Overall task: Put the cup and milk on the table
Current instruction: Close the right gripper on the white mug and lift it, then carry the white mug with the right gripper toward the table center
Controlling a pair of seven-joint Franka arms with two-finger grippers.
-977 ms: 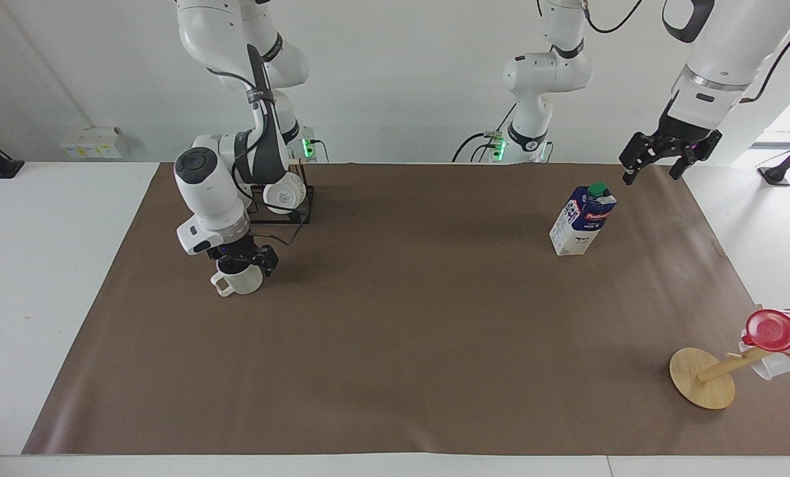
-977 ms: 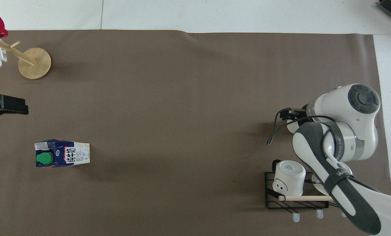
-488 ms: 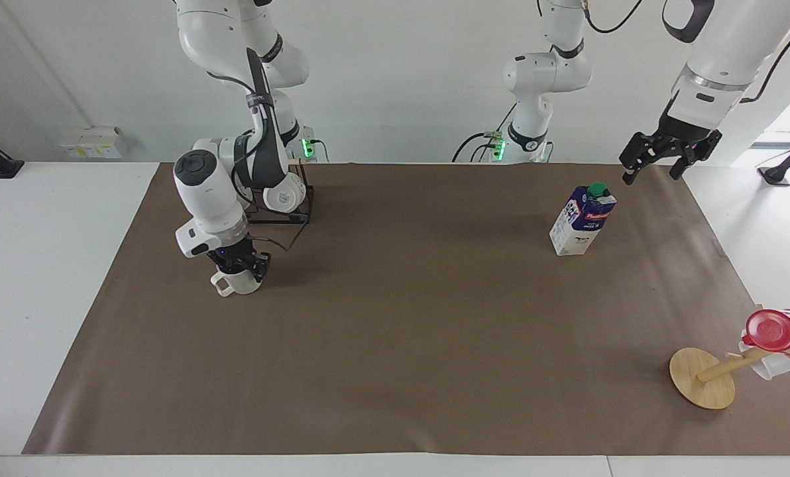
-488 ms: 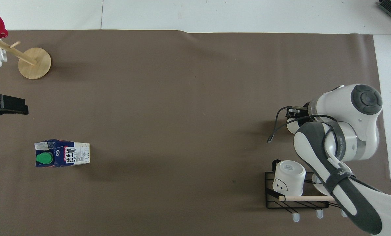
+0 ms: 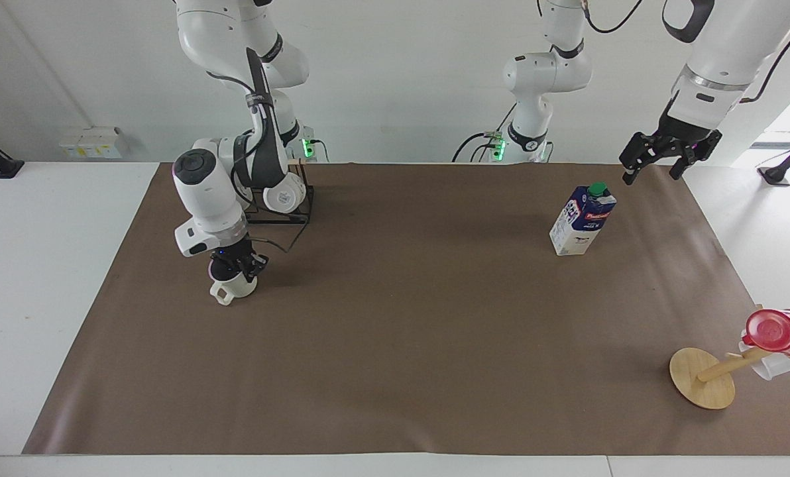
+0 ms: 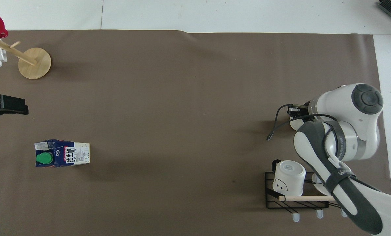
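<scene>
The cream-white cup (image 5: 233,289) stands upright on the brown mat of the table (image 5: 395,344) at the right arm's end, its handle pointing away from the robots. My right gripper (image 5: 236,267) points straight down and is shut on the cup's rim. From overhead the right arm hides most of the cup (image 6: 293,125), and only part of the right gripper (image 6: 295,110) shows. The milk (image 5: 582,222) stands upright on the mat toward the left arm's end, green cap on top (image 6: 62,153). My left gripper (image 5: 653,165) hangs open in the air beside the milk, holding nothing.
A black wire rack (image 5: 302,211) with a white smiley mug (image 6: 289,178) stands close to the right arm's base. An upright wooden mug tree (image 5: 703,377) carries a red cup (image 5: 779,330) and a white mug (image 5: 763,366) at the mat's corner farthest from the robots.
My right gripper has closed its fingers on the cup's rim, and the wrist has shifted slightly. The left arm and the milk have not moved.
</scene>
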